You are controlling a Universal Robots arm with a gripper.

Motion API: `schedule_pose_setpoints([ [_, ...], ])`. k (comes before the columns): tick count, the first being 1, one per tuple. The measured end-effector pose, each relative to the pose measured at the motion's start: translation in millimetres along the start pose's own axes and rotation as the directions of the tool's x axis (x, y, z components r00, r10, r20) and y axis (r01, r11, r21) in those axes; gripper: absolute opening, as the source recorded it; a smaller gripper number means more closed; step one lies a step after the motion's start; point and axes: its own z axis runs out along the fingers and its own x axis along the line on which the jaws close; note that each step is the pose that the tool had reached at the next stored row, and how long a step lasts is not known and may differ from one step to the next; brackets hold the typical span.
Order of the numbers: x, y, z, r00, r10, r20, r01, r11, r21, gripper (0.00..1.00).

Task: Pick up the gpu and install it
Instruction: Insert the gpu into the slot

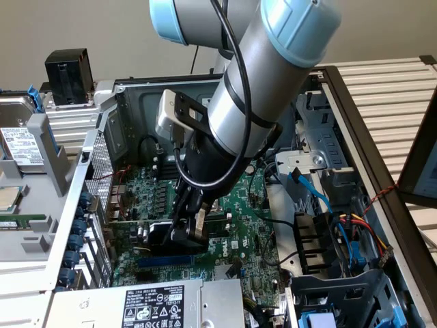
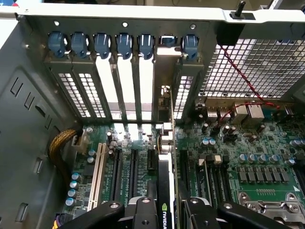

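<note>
The gpu (image 1: 153,234) stands on edge low over the green motherboard (image 1: 232,198) inside the open computer case, its black cooler block facing the exterior view's front. My gripper (image 1: 188,229) reaches down from the grey arm and is shut on the card's upper edge. In the wrist view the gpu (image 2: 164,183) runs edge-on between my two black fingers (image 2: 143,214), and my gripper (image 2: 169,213) is closed around it. Its metal bracket (image 2: 164,100) stands upright in one opening of the case's rear slot row. The card's lower edge and the slot beneath it are hidden.
Blue-clipped slot covers (image 2: 109,45) line the rear wall. A blue expansion slot (image 1: 164,261) lies beside the card, then the power supply (image 1: 150,304). Cables and drive bays (image 1: 341,232) crowd the exterior view's right; a grey parts tray (image 1: 34,171) sits left, outside the case.
</note>
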Motion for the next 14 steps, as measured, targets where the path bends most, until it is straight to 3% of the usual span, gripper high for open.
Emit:
schedule_pose_setpoints([
  [14,-2.1,-0.5,3.4,1.0000,0.003,-0.0054,-0.003,1.0000,0.0002,0.27],
])
